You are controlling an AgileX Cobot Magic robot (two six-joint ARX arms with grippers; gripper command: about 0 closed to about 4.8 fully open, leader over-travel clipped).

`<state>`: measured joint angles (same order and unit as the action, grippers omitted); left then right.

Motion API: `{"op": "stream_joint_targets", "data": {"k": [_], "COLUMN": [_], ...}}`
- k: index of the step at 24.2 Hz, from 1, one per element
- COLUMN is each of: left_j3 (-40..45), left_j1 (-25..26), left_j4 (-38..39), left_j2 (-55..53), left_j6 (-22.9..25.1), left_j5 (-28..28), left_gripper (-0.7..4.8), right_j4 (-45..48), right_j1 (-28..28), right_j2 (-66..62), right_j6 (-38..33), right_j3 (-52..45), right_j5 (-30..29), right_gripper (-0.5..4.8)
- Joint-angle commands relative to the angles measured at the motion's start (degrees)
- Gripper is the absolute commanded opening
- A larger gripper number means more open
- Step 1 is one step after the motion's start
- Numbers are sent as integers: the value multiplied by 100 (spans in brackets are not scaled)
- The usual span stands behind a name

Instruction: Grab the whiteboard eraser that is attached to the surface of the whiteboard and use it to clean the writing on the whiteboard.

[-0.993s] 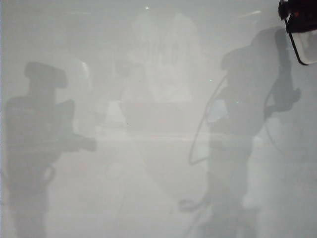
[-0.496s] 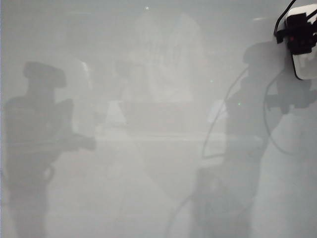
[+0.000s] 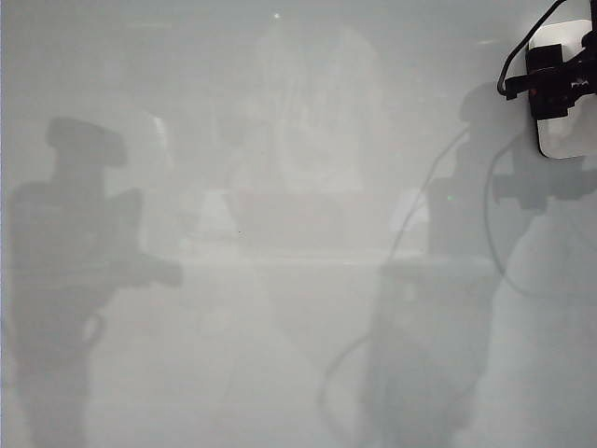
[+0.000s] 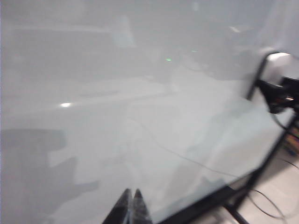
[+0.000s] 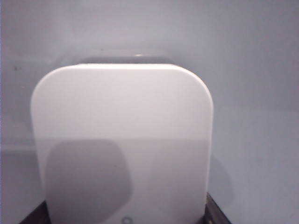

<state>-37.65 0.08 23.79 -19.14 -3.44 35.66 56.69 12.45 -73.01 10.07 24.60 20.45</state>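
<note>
The right gripper (image 3: 562, 79) is at the far right top of the outside view, and it is pinching the eraser (image 5: 121, 144) by its two long sides. In the right wrist view the dark finger (image 5: 216, 213) tips just peek out at the two near corners of the white block, so the jaws look closed on it, held wide because the block is wide. The eraser fills most of that view, right in front of the gripper, with its white face up toward the camera. A thin dark line shows at its far edge, so I think the felt side faces the whiteboard (image 3: 280, 280), which is the way it must face to wipe. I cannot tell if the felt is pressing on the board or just off it. The left gripper (image 4: 131, 207) sits far off to the side of the right one, well back from the board, with its two tips pressed together and nothing between them. It seems to wait out of the way so the other arm has room. Beyond both grippers the board is pale and shiny, with grey shadows of the arms on it. I can see no black writing anywhere in these views, so the wiping job looks done or nearly done.
</note>
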Motion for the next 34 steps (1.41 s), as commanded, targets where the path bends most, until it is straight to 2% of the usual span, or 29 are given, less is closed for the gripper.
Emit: {"op": "stream_joint_targets", "data": {"k": [1,6,8,12,14,21,24,28,34], "left_j3": [-15,-15,-15,-15,-15,-15,-15,-15,-15], "left_j1": [-9,-7,-7,-7,-7,-7,-7,-7,-7], "left_j4": [-74,-74,-74,-74,-72,-72,-72,-74,-155], "left_j2": [-4,-4,-4,-4,-2,-4,-2,-2,-2], "left_j6": [4,7,7,4,4,4,4,2,4], "left_j5": [691,734,660,662,662,662,662,575,-238], "left_gripper": [-6,-6,-6,-6,-6,-6,-6,-6,-6], "right_j4": [363,350,361,341,337,133,-31,-852,-2341], "right_j1": [0,0,0,0,2,7,13,15,55], "right_j2": [-162,-219,-219,-219,-214,-203,-35,688,2232], "right_j6": [24,26,26,26,66,66,70,66,66], "right_j3": [66,68,68,68,66,55,52,52,52], "right_j5": [-136,-136,-138,-136,-116,-39,282,413,428], "right_gripper": [220,222,243,350,475,479,479,479,479]}}
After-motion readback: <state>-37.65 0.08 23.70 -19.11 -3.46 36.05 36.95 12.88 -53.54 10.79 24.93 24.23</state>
